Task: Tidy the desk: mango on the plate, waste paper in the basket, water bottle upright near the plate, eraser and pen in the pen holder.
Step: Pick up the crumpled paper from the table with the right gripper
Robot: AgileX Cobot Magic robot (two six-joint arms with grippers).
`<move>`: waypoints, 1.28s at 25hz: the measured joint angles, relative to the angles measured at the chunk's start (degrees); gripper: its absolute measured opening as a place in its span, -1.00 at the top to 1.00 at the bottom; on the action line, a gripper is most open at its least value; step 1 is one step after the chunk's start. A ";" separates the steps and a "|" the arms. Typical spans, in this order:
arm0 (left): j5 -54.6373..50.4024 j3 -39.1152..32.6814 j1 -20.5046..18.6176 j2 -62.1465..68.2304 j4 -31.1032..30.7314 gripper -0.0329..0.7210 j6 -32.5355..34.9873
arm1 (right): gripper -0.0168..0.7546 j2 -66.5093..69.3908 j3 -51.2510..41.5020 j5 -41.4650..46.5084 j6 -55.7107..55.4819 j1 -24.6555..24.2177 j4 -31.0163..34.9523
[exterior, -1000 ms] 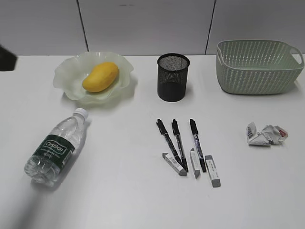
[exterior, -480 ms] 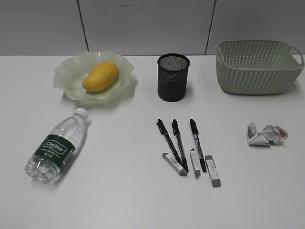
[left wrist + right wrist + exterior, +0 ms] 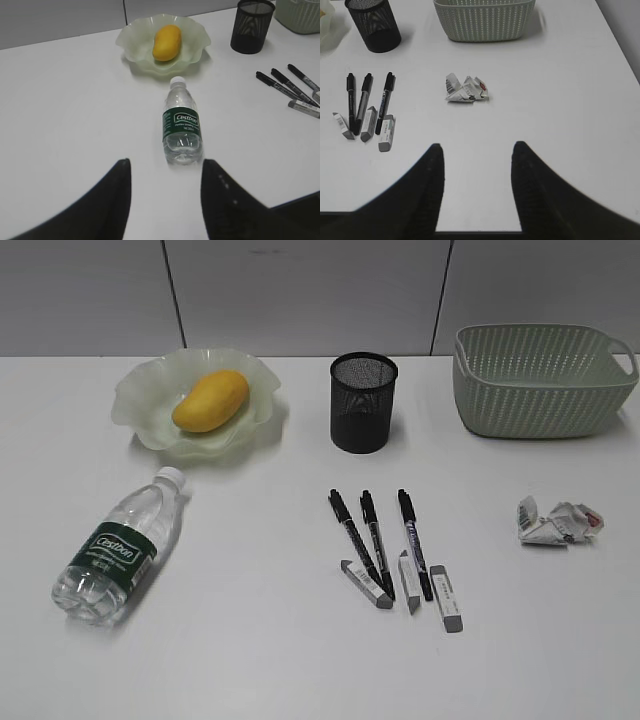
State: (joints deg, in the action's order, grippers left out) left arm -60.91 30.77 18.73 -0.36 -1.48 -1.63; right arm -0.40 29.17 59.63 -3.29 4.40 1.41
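So the mango is already sitting on the plate, that part's fine. The water bottle is lying flat on the worktop, cap toward the plate. Three pens and three erasers lie in a tight cluster in front of the pen holder; the waste paper sits near the basket.

Both sets of jaws, left and right, are open and holding nothing, hanging back from everything.

My worry: that bottle is round and slick, so a sloppy pinch could roll it away. And the pens touch the erasers, so grabbing one probably nudges the rest.
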 joint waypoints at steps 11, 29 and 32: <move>0.07 0.00 0.00 0.00 0.00 0.03 -0.05 | 0.02 0.00 0.00 0.00 0.04 0.00 0.00; 0.11 0.00 -13.10 0.00 0.00 0.18 -0.11 | 0.02 0.00 0.00 0.00 0.04 0.00 0.00; 0.11 0.00 -13.10 0.00 0.00 0.18 -0.11 | 0.02 0.00 0.00 0.00 0.04 0.00 0.00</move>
State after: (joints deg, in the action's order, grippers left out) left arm -60.80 30.77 5.63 -0.36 -1.48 -1.74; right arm -0.40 29.17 59.63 -3.25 4.40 1.41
